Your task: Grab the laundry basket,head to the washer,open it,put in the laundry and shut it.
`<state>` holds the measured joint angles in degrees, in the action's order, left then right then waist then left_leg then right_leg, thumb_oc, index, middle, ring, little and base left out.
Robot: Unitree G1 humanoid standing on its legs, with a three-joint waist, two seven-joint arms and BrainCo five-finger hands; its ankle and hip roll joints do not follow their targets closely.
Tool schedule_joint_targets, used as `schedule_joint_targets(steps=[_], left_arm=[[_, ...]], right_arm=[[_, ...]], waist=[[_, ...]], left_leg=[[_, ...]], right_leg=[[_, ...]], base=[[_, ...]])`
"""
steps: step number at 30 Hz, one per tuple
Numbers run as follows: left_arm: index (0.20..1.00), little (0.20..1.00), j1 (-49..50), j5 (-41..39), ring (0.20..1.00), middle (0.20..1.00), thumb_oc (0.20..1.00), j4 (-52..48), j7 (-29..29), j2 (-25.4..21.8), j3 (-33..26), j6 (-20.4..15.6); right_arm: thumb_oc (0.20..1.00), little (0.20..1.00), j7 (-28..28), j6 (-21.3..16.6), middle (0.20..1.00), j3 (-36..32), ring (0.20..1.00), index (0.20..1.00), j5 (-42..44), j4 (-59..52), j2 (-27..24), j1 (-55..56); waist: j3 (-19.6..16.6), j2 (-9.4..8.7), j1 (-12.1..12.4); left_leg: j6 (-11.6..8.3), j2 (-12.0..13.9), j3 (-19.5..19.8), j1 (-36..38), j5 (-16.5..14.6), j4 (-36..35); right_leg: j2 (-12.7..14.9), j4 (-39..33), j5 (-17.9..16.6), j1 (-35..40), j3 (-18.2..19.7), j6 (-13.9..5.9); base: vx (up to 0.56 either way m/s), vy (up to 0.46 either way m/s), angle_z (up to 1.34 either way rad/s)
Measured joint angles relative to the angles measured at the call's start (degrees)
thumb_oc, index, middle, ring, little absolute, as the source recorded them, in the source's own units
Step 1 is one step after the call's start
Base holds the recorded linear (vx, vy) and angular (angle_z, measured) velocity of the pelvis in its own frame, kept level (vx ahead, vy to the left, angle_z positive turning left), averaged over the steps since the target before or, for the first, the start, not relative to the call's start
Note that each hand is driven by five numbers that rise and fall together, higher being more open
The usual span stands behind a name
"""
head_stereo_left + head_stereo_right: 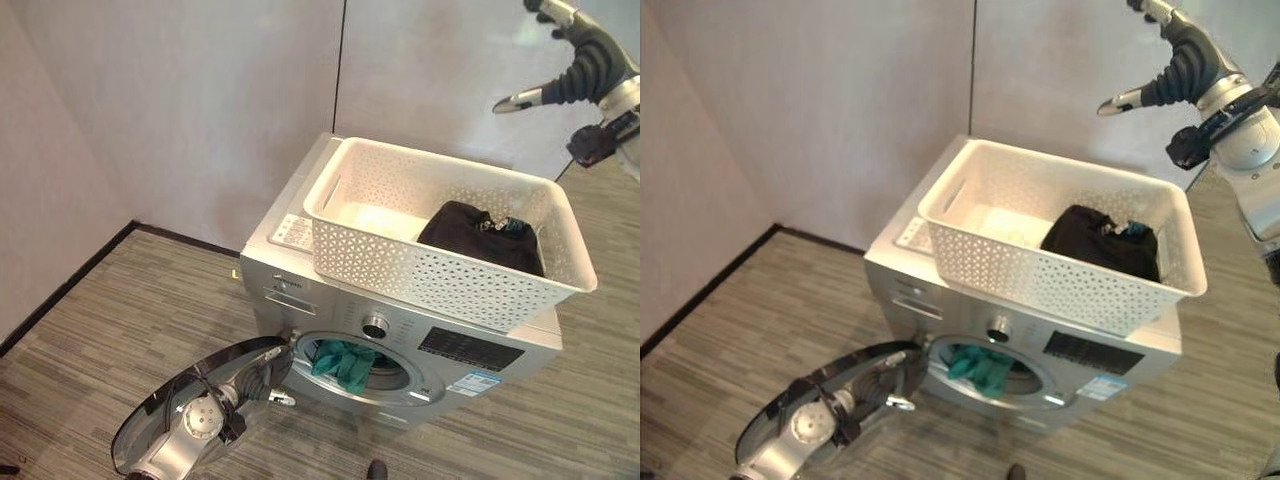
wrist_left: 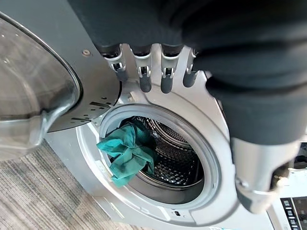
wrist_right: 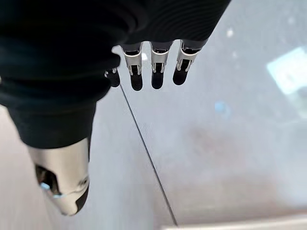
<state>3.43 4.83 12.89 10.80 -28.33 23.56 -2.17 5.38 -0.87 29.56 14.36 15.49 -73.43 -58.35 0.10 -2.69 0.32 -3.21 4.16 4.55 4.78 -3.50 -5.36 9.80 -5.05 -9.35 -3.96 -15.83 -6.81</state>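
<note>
A white perforated laundry basket [image 1: 420,270] stands on top of the silver front-loading washer [image 1: 290,270]. Inside it, at the right end, lies a black garment [image 1: 480,235] with a bit of teal showing. The washer's round door [image 1: 200,410] hangs open, swung out to the left. A teal cloth [image 2: 127,153] drapes over the drum's lip [image 1: 345,365], half inside. My left hand [image 2: 153,67] hovers in front of the drum opening, fingers straight and empty. My right hand [image 1: 1185,70] is raised high beside the wall at the upper right, open and holding nothing [image 3: 152,62].
Grey wall panels stand right behind the washer. Wood-pattern floor [image 1: 120,300] spreads to the left and front, with a dark skirting line along the left wall. The open door takes up the floor space at the washer's front left.
</note>
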Motion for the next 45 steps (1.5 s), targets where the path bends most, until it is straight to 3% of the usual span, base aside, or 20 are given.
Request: schedule_joint_targets(steps=[6,21,32,40,45], left_arm=[[1.0,1.0,0.1,0.0,1.0,1.0,1.0,0.0,1.5,-0.3,-0.7,0.4],[1.0,1.0,1.8,-0.4,1.0,1.0,1.0,-3.1,3.5,-2.1,-1.0,1.2],[1.0,1.0,3.9,-2.5,1.0,1.0,1.0,-5.2,4.5,-5.2,-2.3,1.3],[1.0,1.0,3.4,-2.6,1.0,1.0,1.0,-5.3,4.5,-5.4,-2.5,1.4],[1.0,1.0,2.8,-2.6,1.0,1.0,1.0,-6.3,4.4,-6.4,-2.6,1.4]], right_arm=[[1.0,1.0,6.4,0.0,1.0,-0.7,1.0,1.0,3.0,-5.6,-7.6,6.9],[1.0,1.0,13.9,1.1,1.0,12.5,1.0,1.0,2.9,-5.2,-7.0,3.3],[1.0,1.0,16.0,1.9,1.0,15.0,1.0,1.0,2.7,-1.7,-5.1,3.1],[1.0,1.0,18.0,2.3,1.0,19.3,1.0,1.0,1.5,-3.4,-4.9,1.9],[1.0,1.0,19.8,2.4,1.0,22.3,1.0,1.0,0.3,-4.2,-4.8,1.3]], waist=[[0.8,-1.09,-1.3],[1.7,-4.04,0.5],[3.4,-6.41,2.0],[6.0,-6.99,2.1],[7.3,-8.48,2.2]], left_leg=[[-0.14,0.2,0.5,-0.1,-0.1,0.0],[-1.56,2.3,1.2,-2.1,0.1,0.0],[-1.7,2.4,-0.3,-3.4,0.1,0.0],[-2.6,4.1,-0.4,-5.2,0.1,0.0],[-3.17,4.5,-0.4,-7.1,0.3,0.0]], right_leg=[[-0.2,-0.5,0.4,0.1,-0.4,0.34],[-2.0,0.0,0.8,-1.3,-1.4,1.17],[-2.4,0.0,0.6,-3.3,-0.4,1.36],[-4.0,0.0,0.4,-5.1,-0.5,1.85],[-4.3,0.0,0.2,-7.1,-0.5,2.61]], base=[[0.01,-0.008,0.03],[0.01,-0.014,0.02],[0.0,-0.009,-0.05],[0.0,-0.019,-0.02],[-0.02,-0.035,-0.01]])
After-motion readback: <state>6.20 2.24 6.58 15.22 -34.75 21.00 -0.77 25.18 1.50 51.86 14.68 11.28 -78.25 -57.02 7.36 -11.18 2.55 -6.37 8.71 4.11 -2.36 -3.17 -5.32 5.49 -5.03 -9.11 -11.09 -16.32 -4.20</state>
